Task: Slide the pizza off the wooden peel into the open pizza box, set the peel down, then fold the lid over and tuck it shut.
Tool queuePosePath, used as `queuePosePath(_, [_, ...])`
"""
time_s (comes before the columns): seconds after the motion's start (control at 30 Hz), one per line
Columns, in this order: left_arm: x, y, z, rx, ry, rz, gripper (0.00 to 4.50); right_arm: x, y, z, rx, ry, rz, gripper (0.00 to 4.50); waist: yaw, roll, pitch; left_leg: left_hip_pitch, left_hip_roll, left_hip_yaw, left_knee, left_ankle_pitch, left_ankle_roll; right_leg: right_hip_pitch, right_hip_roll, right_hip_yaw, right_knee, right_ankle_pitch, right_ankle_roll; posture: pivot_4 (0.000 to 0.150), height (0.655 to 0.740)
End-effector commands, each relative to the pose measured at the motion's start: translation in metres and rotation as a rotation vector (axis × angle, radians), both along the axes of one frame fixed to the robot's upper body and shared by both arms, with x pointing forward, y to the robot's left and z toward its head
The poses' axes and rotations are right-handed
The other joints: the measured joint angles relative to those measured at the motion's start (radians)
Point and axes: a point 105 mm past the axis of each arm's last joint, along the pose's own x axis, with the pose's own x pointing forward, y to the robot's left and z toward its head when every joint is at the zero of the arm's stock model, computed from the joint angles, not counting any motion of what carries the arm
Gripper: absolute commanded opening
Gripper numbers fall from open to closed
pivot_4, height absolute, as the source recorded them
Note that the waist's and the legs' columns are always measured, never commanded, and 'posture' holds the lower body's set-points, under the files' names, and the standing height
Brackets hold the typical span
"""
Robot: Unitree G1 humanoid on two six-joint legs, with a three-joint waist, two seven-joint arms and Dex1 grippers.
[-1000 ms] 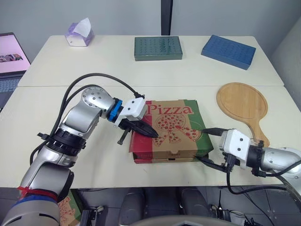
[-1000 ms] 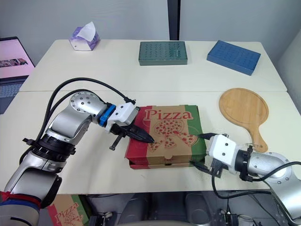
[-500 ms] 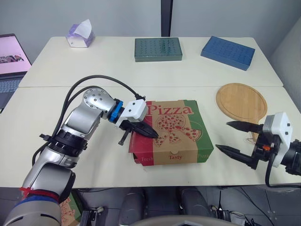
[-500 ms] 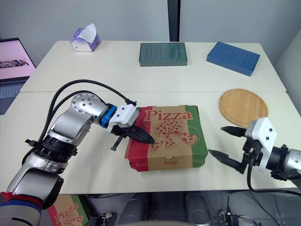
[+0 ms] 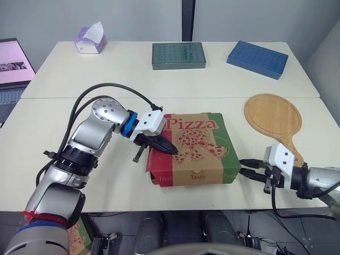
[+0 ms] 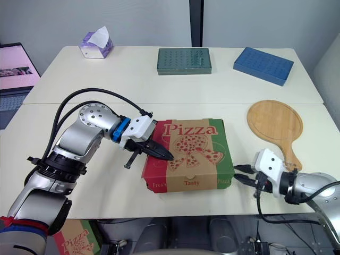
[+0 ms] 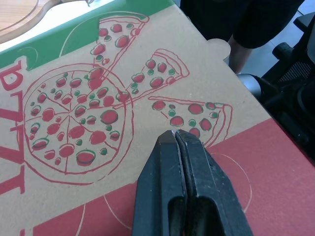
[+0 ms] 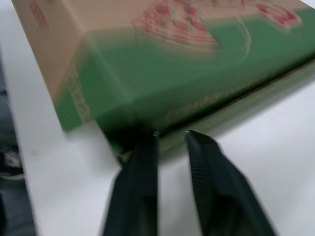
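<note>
The pizza box (image 5: 196,143) lies closed on the near table, its printed lid flat and its front wall showing. My left gripper (image 5: 172,151) is shut, and its tips rest on the lid's left part (image 7: 175,135) beside the printed pizza slices. My right gripper (image 5: 245,167) is low over the table at the box's front right corner, still closing with nothing between its fingers, the tips (image 8: 171,133) just short of the green side wall. The round wooden peel (image 5: 273,119) lies flat on the table right of the box, its handle toward the front edge.
On the far table lie a dark green box (image 5: 178,54), a blue box (image 5: 257,58) and a tissue box (image 5: 89,38). A laptop (image 5: 11,64) stands at the far left. The right gripper sits close to the table's front edge (image 5: 212,194).
The right gripper drew back to the right while open, then returned low to the box's front right corner and is closing. The lid's front now sits flat. The left gripper has stayed on the lid.
</note>
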Motion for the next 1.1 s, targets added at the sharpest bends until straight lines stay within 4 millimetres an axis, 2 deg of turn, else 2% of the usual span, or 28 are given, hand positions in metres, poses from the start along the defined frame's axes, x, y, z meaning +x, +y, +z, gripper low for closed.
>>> queuePosePath(0.03, [0.004,0.005,-0.002,0.030,-0.006,0.026,0.00,-0.004,0.015,0.014,0.077,-0.016,0.035,0.04,0.000,0.000,0.000,0.000,0.000,0.000,0.000,0.000,0.000,0.000,0.000,0.000,0.000,0.000,0.000,0.150,0.7400])
queuePosePath(0.2, [0.006,0.004,-0.002,0.030,-0.009,0.026,0.00,-0.004,0.018,0.019,0.113,0.005,0.029,0.04,-0.001,0.000,0.000,0.000,0.000,0.000,0.000,0.000,0.000,0.000,0.000,0.000,0.000,0.000,0.000,0.150,0.7400])
queuePosePath(0.3, [0.006,0.004,-0.002,0.030,-0.008,0.026,0.00,-0.004,0.018,0.010,0.079,0.022,0.023,0.04,-0.001,0.000,0.000,0.000,0.000,0.000,0.000,0.000,0.000,0.000,0.000,0.000,0.000,0.000,0.000,0.150,0.7400])
queuePosePath(0.4, [0.005,0.004,-0.003,0.031,-0.006,0.025,0.00,0.001,0.005,0.003,-0.019,-0.012,-0.011,0.04,-0.001,0.000,0.000,0.000,0.000,0.000,0.000,0.000,0.000,0.000,0.000,0.000,0.000,0.000,0.000,0.150,0.7400])
queuePosePath(0.53, [0.004,0.005,-0.003,0.030,-0.004,0.027,0.00,0.005,-0.014,0.020,-0.054,-0.057,-0.047,0.04,0.000,0.000,0.000,0.000,0.000,0.000,0.000,0.000,0.000,0.000,0.000,0.000,0.000,0.000,0.000,0.150,0.7400])
queuePosePath(0.63, [0.005,0.005,-0.003,0.027,-0.002,0.030,0.00,0.005,-0.022,0.037,-0.050,-0.089,-0.061,0.62,0.000,0.000,0.000,0.000,0.000,0.000,0.000,0.000,0.000,0.000,0.000,0.000,0.000,0.000,0.000,0.150,0.7400])
queuePosePath(0.7, [0.005,0.006,-0.003,0.025,-0.002,0.032,0.00,0.001,-0.021,0.048,-0.031,-0.097,-0.041,1.23,0.000,0.000,0.000,0.000,0.000,0.000,0.000,0.000,0.000,0.000,0.000,0.000,0.000,0.000,0.000,0.150,0.7400])
queuePosePath(0.83, [0.006,0.005,-0.001,0.017,-0.002,0.031,0.00,-0.012,0.002,0.057,-0.004,-0.101,0.060,2.62,0.000,0.000,0.000,0.000,0.000,0.000,0.000,0.000,0.000,0.000,0.000,0.000,0.000,0.000,0.000,0.150,0.7400])
queuePosePath(1.0, [0.006,0.004,0.002,0.006,0.004,0.026,0.00,-0.018,0.024,0.052,-0.032,-0.144,0.136,4.32,0.000,0.000,0.000,-0.001,0.000,0.000,0.000,0.000,0.000,0.000,0.000,0.000,0.000,0.000,0.000,0.150,0.7400])
queuePosePath(1.03, [0.006,0.003,0.002,0.005,0.004,0.023,0.00,-0.017,0.028,0.049,-0.054,-0.161,0.149,4.46,0.001,0.000,0.000,-0.001,0.000,0.000,0.000,0.000,0.000,0.000,0.000,0.000,0.000,0.000,0.000,0.150,0.7400])
queuePosePath(1.1, [0.004,0.003,0.004,0.001,0.004,0.017,0.00,-0.019,0.032,0.042,-0.090,-0.177,0.181,4.46,0.001,0.000,0.000,-0.001,0.000,0.000,0.000,0.000,0.000,0.000,0.000,0.000,0.000,0.000,0.000,0.150,0.7400])
